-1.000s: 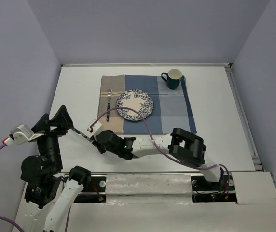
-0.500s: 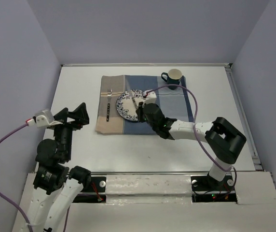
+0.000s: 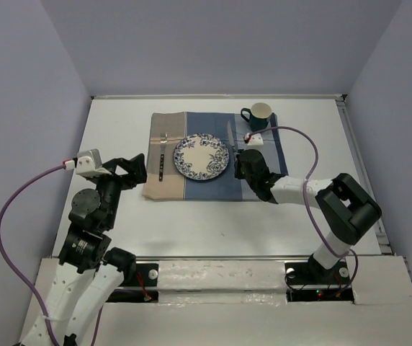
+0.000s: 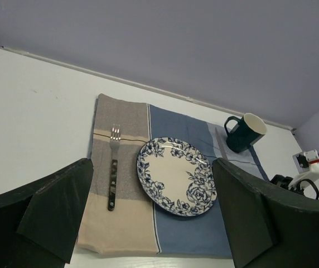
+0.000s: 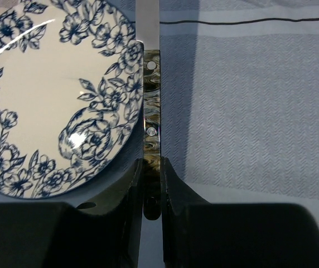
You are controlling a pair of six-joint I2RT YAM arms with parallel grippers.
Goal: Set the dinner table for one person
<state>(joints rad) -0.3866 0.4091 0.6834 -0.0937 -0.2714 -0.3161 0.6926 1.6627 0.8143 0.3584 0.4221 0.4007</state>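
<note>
The white dinner table [image 3: 119,122] carries a blue-and-tan placemat [image 3: 263,166]. On it are a blue floral plate [image 3: 202,156], a fork [image 3: 161,155] left of the plate and a dark green mug [image 3: 258,117] at the far right corner. My right gripper [image 3: 243,160] is shut on a knife [image 5: 151,111] by the end of its mottled handle. The knife lies just right of the plate [image 5: 53,95], blade pointing away, low over the placemat [image 5: 249,111]. My left gripper [image 3: 135,169] is open and empty, off the mat's left near corner, above the table.
In the left wrist view the fork [image 4: 112,178], plate [image 4: 176,176] and mug [image 4: 244,132] show between my wide fingers, with the table [image 4: 31,111] to the left. Grey walls enclose the table on three sides. The right arm's cable loops over the mat's right side.
My right arm has swung from the near left of the table across the plate to its right side, carrying the knife. My left arm has turned right toward the placemat.
</note>
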